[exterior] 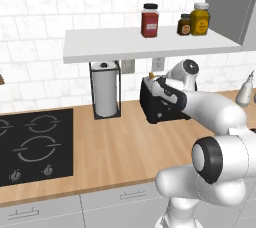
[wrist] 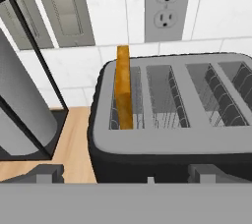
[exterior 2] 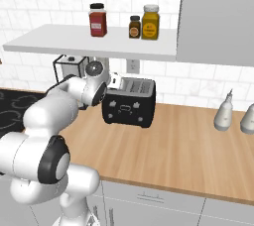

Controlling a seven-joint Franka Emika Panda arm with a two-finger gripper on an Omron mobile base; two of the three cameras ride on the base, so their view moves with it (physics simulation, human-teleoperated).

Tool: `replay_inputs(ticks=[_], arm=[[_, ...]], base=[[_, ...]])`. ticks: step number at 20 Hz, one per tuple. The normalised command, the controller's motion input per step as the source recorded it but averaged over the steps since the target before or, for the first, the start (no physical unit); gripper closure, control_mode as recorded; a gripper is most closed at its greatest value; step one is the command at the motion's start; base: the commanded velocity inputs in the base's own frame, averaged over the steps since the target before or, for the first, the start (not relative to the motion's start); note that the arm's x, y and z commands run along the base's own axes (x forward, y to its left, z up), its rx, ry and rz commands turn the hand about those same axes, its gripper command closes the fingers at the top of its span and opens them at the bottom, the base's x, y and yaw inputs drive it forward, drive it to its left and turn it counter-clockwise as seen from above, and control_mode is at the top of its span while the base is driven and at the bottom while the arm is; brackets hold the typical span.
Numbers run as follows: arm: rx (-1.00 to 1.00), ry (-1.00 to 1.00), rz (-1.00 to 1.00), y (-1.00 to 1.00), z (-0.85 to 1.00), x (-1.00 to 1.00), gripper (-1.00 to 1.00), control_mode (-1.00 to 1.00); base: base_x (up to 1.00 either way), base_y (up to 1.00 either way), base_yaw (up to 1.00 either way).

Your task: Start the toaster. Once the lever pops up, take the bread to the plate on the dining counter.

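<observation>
Three labelled jars (exterior 2: 98,20) above toaster (exterior 2: 129,102); labels unreadable.

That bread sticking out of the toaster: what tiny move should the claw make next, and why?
Probably ease down toward the bread and close on it. The slice stands high out of the leftmost slot of the toaster, and the open claw hovers just above and in front, holding nothing.

toaster (wrist: 172,149): black, grey top | bread (wrist: 123,88): golden-tan | wall (wrist: 108,16): white tiles
</observation>
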Motion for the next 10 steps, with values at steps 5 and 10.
replay_inputs(ticks=[5,10], arm=[[0.03,0.00,0.00,-0.02,-0.29,0.12,-1.00,-1.00],[0.03,-0.04,0.00,0.00,-0.09,0.14,-1.00,-1.00]], base=[[0.00,0.00,0.00],[0.00,0.00,0.00]])
